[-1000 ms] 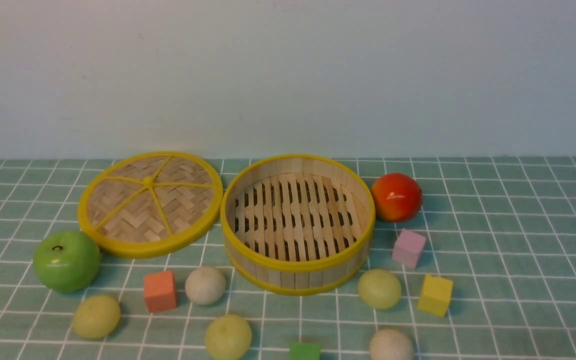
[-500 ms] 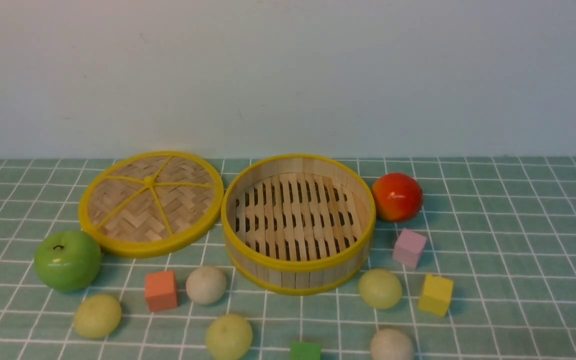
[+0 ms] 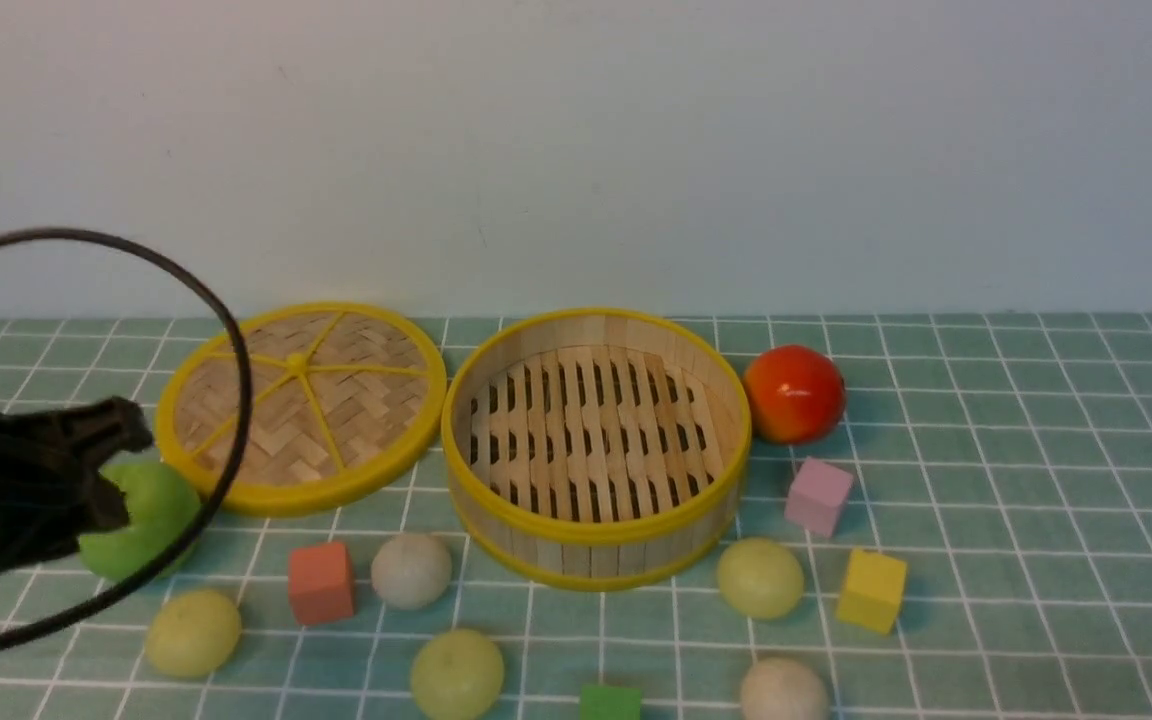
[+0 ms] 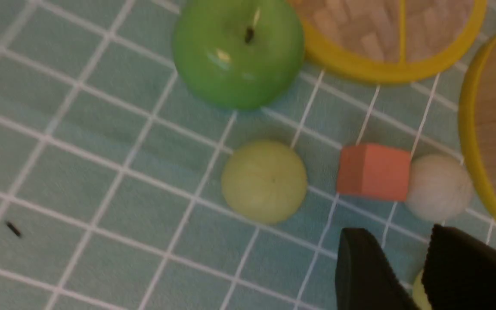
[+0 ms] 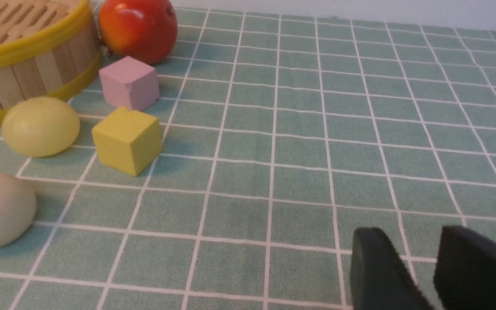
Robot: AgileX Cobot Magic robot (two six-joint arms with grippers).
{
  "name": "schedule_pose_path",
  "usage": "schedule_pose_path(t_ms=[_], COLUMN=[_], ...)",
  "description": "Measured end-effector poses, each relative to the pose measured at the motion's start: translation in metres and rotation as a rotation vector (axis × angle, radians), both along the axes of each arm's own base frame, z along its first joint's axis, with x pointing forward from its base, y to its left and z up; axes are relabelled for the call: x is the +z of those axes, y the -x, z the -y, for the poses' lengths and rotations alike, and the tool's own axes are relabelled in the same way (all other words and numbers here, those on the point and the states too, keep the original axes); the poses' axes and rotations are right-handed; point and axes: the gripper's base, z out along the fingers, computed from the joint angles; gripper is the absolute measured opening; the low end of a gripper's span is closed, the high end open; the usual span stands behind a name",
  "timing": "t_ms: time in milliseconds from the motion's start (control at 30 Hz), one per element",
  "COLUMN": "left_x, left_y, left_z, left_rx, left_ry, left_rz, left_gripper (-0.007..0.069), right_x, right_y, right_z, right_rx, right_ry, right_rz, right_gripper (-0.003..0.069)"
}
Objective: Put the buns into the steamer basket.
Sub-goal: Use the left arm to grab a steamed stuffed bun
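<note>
**op_A:** My left gripper [image 4: 396, 231] has a narrow gap and holds nothing, and my right gripper [image 5: 407, 232] is the same. All the buns [image 3: 411, 570] sit outside the steamer basket [image 4: 485, 129].

**op_B:** The yellow-green bun [image 4: 264, 181] is ahead of your left fingers. It's round, so an off-centre pinch could squirt it into the orange cube [image 4: 373, 172].

The steamer basket [image 3: 596, 556] stands upright, its slatted bottom bare. Outside it, an off-white bun [image 3: 411, 570] and a yellow-green bun [image 3: 759, 577] lie near its front wall. Farther forward lie two yellow-green buns [image 3: 193, 632] [image 3: 456, 674] and another off-white bun [image 3: 782, 690].
</note>
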Motion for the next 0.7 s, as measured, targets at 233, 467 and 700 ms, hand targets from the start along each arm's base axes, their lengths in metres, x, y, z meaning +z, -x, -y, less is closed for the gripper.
schedule_pose_path(t_ms=[233,467,700], left_x=[-0.039,-0.071,-0.101], left_y=[-0.033,-0.068,-0.081], left_z=[0.009,0.007,0.005], left_rx=[-0.173,-0.165,-0.168], left_ry=[-0.031,-0.087,-0.126], left_rz=[-0.243,-0.333,-0.362], left_gripper=[0.0238,0.0238,0.0238], right_x=[0.000,0.000,0.000], right_y=[0.000,0.000,0.000], right_z=[0.000,0.000,0.000], right_rx=[0.000,0.000,0.000], right_ry=[0.000,0.000,0.000], right_rz=[0.000,0.000,0.000], right_gripper=[0.0239,0.0239,0.0239])
